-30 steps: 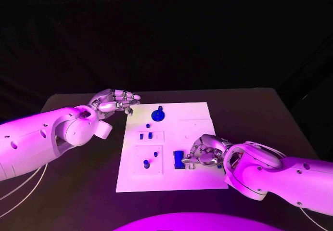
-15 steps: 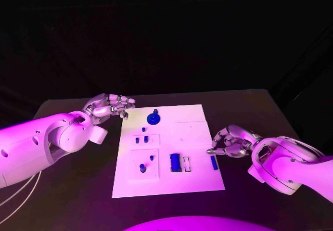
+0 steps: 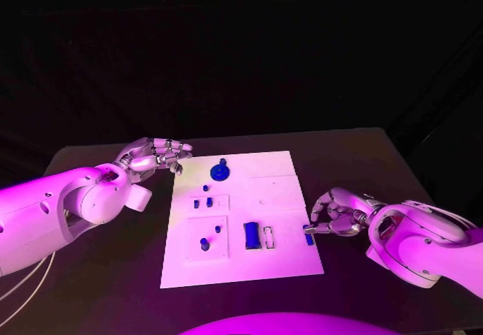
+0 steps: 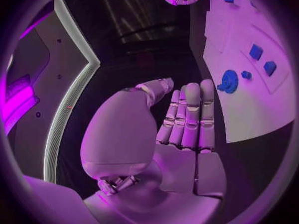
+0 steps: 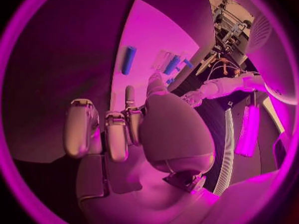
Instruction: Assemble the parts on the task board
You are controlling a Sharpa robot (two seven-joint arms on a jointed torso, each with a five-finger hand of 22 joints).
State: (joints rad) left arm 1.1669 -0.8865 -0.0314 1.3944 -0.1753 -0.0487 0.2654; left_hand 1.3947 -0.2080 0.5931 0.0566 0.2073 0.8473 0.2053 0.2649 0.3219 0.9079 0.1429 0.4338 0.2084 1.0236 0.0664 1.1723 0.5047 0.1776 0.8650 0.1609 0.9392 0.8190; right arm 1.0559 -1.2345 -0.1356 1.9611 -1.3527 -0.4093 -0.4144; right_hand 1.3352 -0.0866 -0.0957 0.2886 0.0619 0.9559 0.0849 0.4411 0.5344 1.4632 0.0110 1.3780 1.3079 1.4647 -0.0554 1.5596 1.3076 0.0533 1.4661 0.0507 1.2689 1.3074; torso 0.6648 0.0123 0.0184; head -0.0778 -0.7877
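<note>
The white task board (image 3: 285, 171) lies in the middle of the black table. On it are a round blue gear-like part (image 3: 220, 169), a blue block (image 3: 250, 234) and several small blue parts. A thin blue part (image 3: 309, 239) lies near the board's right edge, also seen in the right wrist view (image 5: 129, 59). My right hand (image 3: 337, 213) hovers just off that edge, fingers curled, holding nothing, one fingertip close above the thin part. My left hand (image 3: 156, 155) sits by the board's far left corner, fingers curled together and empty (image 4: 187, 119), with the gear (image 4: 229, 80) nearby.
A narrow white slot (image 3: 269, 237) sits beside the blue block. Bare black table (image 3: 111, 279) surrounds the board, with its far edge behind the hands and its right edge beyond my right arm.
My right hand has drawn back from the blue block in the board's middle to its right edge. The thin blue part now lies partly covered by my fingertip there. My left hand has barely moved.
</note>
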